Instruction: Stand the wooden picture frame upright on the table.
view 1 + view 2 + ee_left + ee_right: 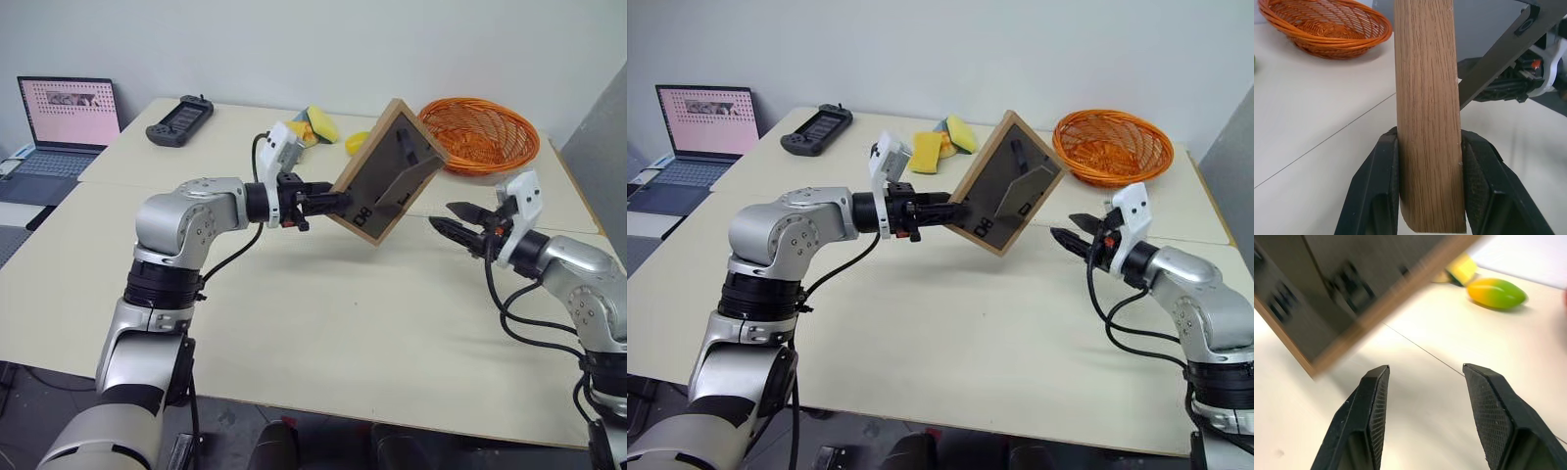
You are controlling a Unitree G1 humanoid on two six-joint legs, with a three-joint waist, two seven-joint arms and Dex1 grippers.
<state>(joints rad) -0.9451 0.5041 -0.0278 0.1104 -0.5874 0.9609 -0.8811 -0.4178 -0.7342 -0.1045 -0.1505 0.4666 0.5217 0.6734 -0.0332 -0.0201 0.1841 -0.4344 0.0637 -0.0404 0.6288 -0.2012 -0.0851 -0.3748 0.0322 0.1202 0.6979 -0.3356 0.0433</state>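
The left gripper (1429, 196) is clamped on the lower edge of the frame (387, 171), its two black, ribbed fingers (1374, 191) pressed flat against either face of the pale oak, whose grain runs long and straight between them. It holds the frame up in the air above the table (323, 323), tilted on one corner like a diamond, the dark grey back facing this way with black marks near the bottom and the stand flap swung out from the board. Just to the right, apart from the frame and a little lower, the right gripper (1073, 235) hangs with its fingers spread and nothing between them; their inner pads (1378, 406) carry a fine cross-hatched texture. The table is a smooth matte cream with a thin seam running across it. Behind the frame lie yellow sponges (926, 152) and a small yellow-green fruit-shaped thing (1497, 293); further right sits a woven orange basket (480, 132), round and shallow. At the far left corner rests a dark handheld console (179, 120), and beyond it an open laptop (61, 122) with a pinkish screen. A plain pale wall closes the room behind.
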